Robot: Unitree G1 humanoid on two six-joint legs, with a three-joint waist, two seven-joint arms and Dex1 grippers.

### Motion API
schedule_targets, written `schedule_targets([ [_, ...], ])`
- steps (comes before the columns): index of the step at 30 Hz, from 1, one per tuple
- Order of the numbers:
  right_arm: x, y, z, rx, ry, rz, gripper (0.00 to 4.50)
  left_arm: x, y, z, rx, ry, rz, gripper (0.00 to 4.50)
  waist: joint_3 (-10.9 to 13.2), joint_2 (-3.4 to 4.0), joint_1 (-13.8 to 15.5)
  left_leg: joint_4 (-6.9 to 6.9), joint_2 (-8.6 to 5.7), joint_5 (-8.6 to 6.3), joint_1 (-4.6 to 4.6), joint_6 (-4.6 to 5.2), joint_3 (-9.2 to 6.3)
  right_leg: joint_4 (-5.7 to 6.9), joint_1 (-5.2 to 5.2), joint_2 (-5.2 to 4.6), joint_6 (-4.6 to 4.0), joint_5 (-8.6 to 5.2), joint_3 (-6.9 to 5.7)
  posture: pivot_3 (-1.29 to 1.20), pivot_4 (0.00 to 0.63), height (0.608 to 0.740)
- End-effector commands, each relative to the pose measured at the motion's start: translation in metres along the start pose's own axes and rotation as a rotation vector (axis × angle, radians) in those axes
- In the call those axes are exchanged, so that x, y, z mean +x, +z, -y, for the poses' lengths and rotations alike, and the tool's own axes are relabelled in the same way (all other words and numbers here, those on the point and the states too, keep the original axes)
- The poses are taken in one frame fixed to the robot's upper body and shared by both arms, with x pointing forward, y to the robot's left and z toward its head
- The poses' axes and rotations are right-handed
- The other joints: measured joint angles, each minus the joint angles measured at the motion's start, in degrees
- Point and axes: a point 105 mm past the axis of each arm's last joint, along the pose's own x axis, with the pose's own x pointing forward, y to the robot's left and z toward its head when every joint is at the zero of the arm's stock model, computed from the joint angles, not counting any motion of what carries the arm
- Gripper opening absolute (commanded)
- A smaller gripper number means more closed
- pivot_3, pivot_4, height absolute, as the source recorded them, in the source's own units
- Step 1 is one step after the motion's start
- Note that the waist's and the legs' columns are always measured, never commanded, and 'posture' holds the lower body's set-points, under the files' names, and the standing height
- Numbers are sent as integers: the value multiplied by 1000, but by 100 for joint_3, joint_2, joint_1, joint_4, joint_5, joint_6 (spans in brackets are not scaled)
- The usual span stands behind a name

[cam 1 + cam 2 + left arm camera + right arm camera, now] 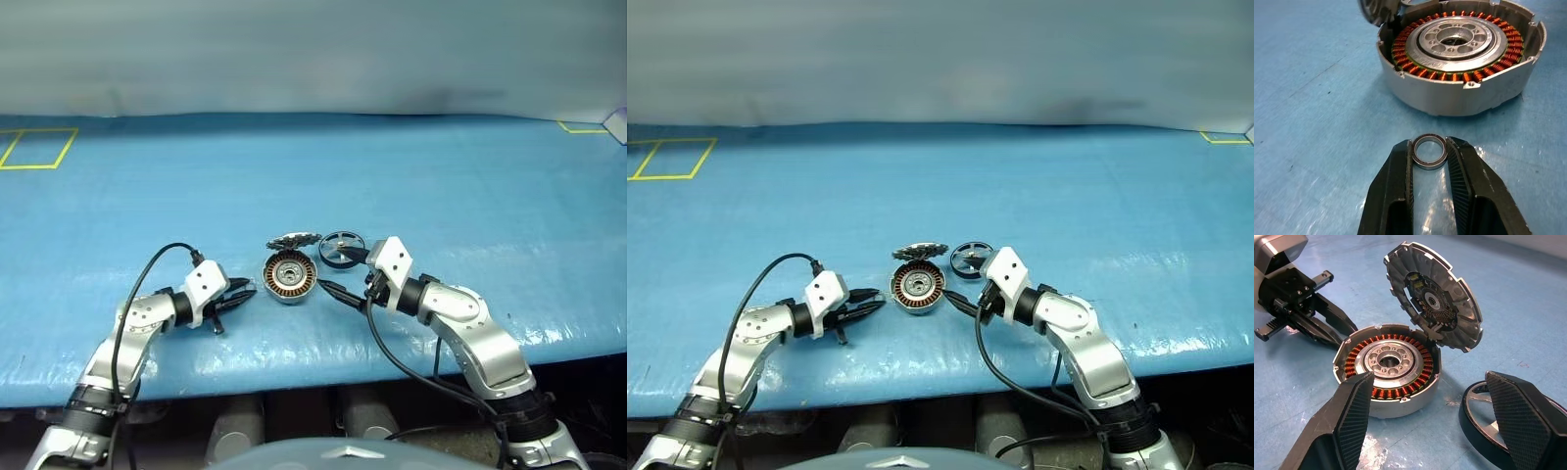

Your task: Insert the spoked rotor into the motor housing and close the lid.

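Note:
The motor housing (290, 277) lies open on the blue table, its copper windings ringing a pale hub (1454, 36). The lid (1435, 293) leans tilted on the housing's far rim, ridged inner face showing. The black spoked rotor (341, 249) lies flat just right of the lid. My left gripper (1430, 147) sits left of the housing, shut on a small metal ring (1430, 152). My right gripper (1430, 377) stands open at the housing's right, one finger (1354, 416) beside the housing and the other (1518, 416) over the rotor's rim.
Yellow tape outlines mark the table's far left (34, 147) and far right (583, 127) corners. The table's front edge (313, 382) runs just below both arms. A black cable (157, 259) loops above the left wrist.

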Motion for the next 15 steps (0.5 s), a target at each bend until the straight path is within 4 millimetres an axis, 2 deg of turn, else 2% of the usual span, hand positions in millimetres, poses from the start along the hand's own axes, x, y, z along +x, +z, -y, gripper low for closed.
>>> schedule_targets([
  [1,-1,8,-1,-19,4,31,3876,-10,12,-5,-94,55,83,708,2,-2,7,0,0,0,-2,0,0,0,-1,0,0,0,0,0,150,740],
  [4,-3,5,-4,-1,37,20,3876,-12,35,-3,-125,32,195,708,10,-11,31,3,-1,0,-14,0,0,-3,-6,-1,0,0,0,0,150,740],
  [9,-5,2,-7,26,76,14,3876,-9,64,3,-102,-44,283,708,15,-16,81,5,-6,0,-22,0,-3,-5,-8,-2,1,0,-1,0,150,740],
  [15,-5,-1,-8,23,80,3,3876,5,75,18,-70,-191,270,708,15,-16,75,5,-6,0,-21,0,-2,-5,-7,-2,1,0,-1,0,150,740],
])
